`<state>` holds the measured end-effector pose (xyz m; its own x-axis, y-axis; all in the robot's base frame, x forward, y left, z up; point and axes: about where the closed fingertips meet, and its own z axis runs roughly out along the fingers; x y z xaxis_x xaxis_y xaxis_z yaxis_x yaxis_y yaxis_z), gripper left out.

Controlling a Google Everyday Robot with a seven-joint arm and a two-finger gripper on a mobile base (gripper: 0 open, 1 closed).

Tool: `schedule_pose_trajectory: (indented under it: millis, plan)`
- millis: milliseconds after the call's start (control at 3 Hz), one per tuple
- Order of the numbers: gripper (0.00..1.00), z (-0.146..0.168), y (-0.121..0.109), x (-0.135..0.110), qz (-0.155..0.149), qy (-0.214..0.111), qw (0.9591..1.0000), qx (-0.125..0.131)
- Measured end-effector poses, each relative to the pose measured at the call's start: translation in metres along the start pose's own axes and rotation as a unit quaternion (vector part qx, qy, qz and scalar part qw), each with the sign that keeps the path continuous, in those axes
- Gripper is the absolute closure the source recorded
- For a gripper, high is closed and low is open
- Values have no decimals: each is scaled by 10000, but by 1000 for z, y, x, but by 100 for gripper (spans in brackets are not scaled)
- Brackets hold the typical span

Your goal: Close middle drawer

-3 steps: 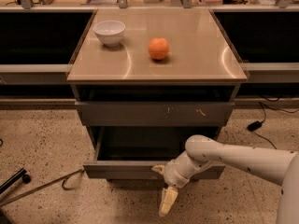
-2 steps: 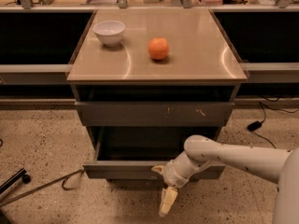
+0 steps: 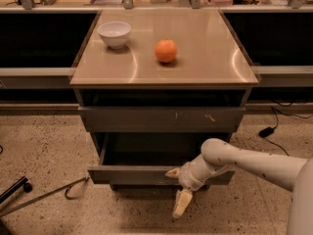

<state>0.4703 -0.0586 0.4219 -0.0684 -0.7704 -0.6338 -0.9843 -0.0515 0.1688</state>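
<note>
The middle drawer point(image 3: 132, 175) is a wide grey metal drawer with a plain flat front. It stands pulled out of the cabinet, and its deep grey inside point(image 3: 156, 151) shows from above. My gripper point(image 3: 176, 190) is at the right part of the drawer's front, on the end of my white arm point(image 3: 244, 163), which comes in from the lower right. Its fingers are spread apart and hold nothing. One fingertip point(image 3: 172, 173) lies against the front's face. The other point(image 3: 182, 205) hangs down below the front.
Above is a grey drawer front with pale scratch marks point(image 3: 161, 119). On the cabinet top point(image 3: 205, 58) stand a white bowl point(image 3: 114, 34) and an orange point(image 3: 166, 51). Dark shelving flanks the cabinet. A black cable point(image 3: 49, 195) and a plug point(image 3: 266, 131) lie on the speckled floor.
</note>
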Motion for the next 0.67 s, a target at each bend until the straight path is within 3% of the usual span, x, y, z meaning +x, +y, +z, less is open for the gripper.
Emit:
schedule_pose_trajectory:
  millis: [333,667]
  plan:
    - [0,-18,-44,-9,-169,-55,9993,331]
    - [0,-17,-44,-8,-165,-55,9993,322]
